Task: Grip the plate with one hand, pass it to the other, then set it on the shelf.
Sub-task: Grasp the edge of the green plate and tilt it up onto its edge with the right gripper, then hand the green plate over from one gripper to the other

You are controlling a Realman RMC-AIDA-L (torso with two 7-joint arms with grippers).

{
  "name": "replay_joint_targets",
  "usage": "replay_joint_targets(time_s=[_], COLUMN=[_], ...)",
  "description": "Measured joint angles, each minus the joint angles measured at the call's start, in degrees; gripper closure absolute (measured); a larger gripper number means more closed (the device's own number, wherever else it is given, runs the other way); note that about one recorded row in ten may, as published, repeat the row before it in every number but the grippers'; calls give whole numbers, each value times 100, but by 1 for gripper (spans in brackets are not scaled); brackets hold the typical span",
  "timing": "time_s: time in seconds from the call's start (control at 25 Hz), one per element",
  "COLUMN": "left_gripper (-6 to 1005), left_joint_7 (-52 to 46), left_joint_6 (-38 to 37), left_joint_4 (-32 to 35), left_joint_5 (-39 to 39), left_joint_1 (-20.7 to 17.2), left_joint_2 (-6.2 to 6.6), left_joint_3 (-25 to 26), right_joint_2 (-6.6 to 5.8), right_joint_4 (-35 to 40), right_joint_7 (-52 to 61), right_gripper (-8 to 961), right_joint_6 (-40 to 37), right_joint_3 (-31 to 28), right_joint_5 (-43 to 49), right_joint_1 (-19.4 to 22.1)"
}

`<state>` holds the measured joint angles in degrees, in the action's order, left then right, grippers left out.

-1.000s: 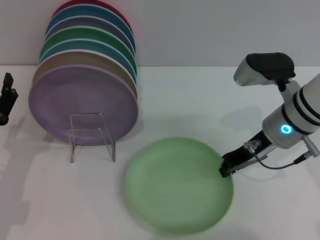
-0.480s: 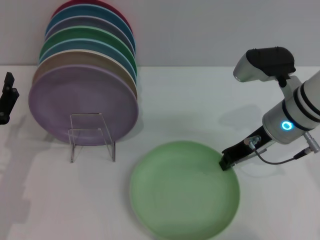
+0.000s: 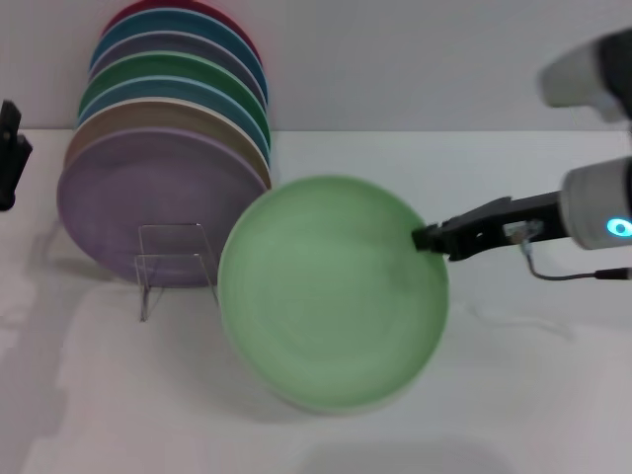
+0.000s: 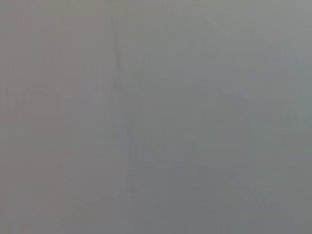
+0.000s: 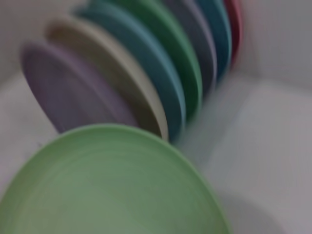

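The pale mint-green plate hangs tilted above the table in the head view, its face turned toward me. My right gripper, slim and black on an arm with a cyan ring, is shut on the plate's right rim. The plate also fills the lower part of the right wrist view. The metal wire shelf stands to the plate's left, with the plate's left edge close to its bracket. My left gripper sits at the far left edge, away from the plate. The left wrist view shows only plain grey.
Several coloured plates stand on edge in a row in the shelf, a lilac one at the front. The same row shows in the right wrist view. A white table extends to the right and front.
The right gripper has lifted the plate off the table, raising and tilting it up and moving it left toward the shelf. The left gripper has barely shifted.
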<state>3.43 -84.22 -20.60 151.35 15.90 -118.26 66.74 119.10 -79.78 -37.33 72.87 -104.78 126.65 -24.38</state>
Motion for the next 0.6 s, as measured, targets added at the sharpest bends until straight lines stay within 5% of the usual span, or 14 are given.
replay_joint_targets(time_s=[0.12,0.2,0.36,0.48,0.6], left_gripper=[189,189,189,189,189], left_joint_7=[-43,-83,-468,-788,-1266], left_joint_6=[123,233,1559,3485,5508], left_joint_4=[-558,-731,-2269,-4011,-5708], left_joint_5=[162,277,1063,1410,1416], left_joint_1=[-68,-90,-460,-702,-784], left_joint_2=[68,106,482,981,1631], left_joint_3=[-37,-37,14,-81,-320], right_joint_2=[-1,0,7,14,16], right_joint_4=[-116,-105,116,478,915], right_joint_7=[-1323,-1686,-2848,-3614,-4309], right_gripper=[944,944,943,943,943], right_joint_6=[-578,-709,-1117,-1218,-1255], right_joint_3=[-90,-103,-318,-576,-823], right_joint_5=[-1230,-1534,-2350,-2839,-3210], right_joint_1=[857,1068,1609,1726,1702])
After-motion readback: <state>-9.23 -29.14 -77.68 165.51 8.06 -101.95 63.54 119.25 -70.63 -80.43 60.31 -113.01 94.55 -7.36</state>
